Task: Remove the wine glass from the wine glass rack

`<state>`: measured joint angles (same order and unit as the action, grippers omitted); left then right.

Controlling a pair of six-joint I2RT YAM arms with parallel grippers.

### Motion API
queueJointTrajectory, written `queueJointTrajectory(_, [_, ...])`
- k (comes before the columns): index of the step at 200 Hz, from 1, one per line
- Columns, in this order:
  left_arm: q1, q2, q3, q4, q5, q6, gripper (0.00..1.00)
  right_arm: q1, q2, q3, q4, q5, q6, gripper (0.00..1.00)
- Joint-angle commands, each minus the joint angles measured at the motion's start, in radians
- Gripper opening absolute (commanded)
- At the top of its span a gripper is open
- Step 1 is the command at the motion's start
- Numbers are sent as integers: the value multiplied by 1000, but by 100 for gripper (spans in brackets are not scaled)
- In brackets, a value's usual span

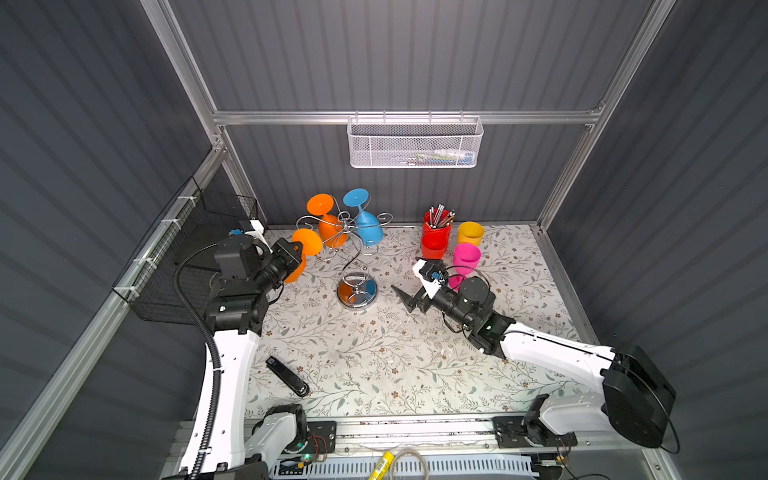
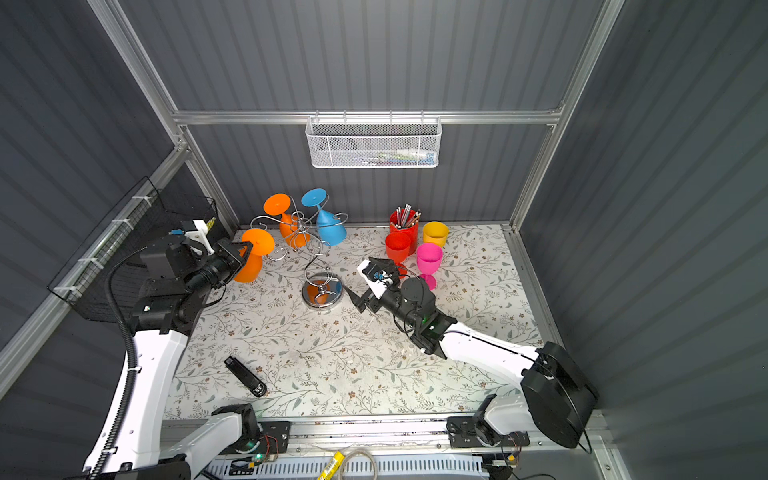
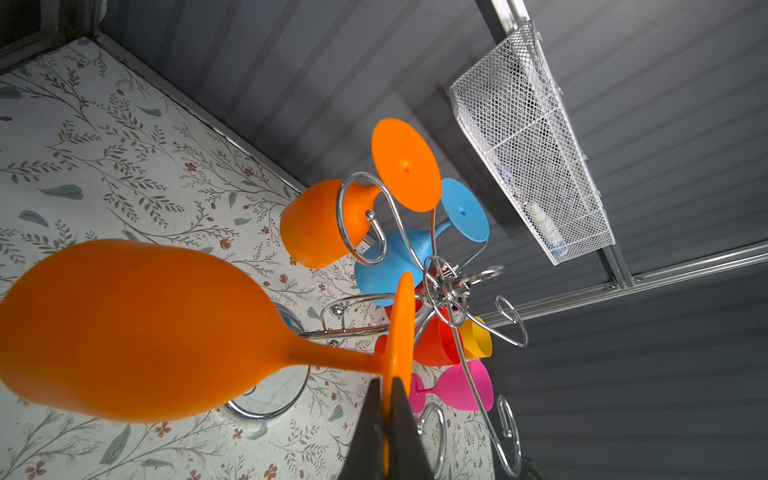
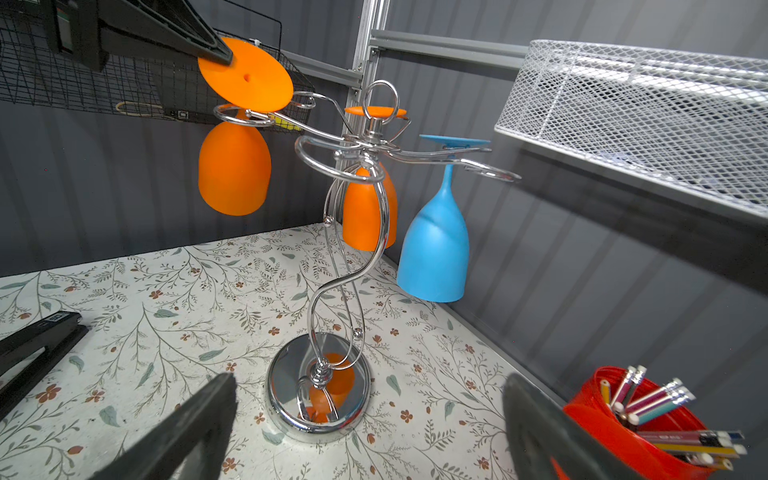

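Left pincer (image 3: 388, 384): pinched orange wine glass (image 3: 137, 328) by foot rim, bowl below fingertips.
Wine glass rack (image 4: 332, 291): just ahead, scroll arm around stem.
Right pincer (image 1: 404, 299): spread, empty.
Pull: needed level, through scroll's gap.

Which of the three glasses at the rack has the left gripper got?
The front-left orange glass: the left gripper pinches its foot's rim. The other orange glass and the blue glass hang untouched behind.

Both top views: high above near edge, down onto whole table (image 1: 374, 365). Wrist views: close, both facing the wine glass rack (image 3: 446, 286).
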<state>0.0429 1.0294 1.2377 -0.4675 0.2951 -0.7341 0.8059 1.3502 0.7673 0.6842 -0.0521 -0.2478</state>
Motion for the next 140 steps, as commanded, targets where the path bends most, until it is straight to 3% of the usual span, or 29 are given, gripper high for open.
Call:
queueJointTrajectory(1, [5,-6,49,-65,-10,61,0,4,11,33,8,8,-4,99])
queueJointTrajectory(113, [5,27,217,-149,27,149,0,4,36,61,-16,17,7,99])
queueJointTrajectory(140, [5,49,290,-152,117,197,0,4,46,79,-38,40,14,99])
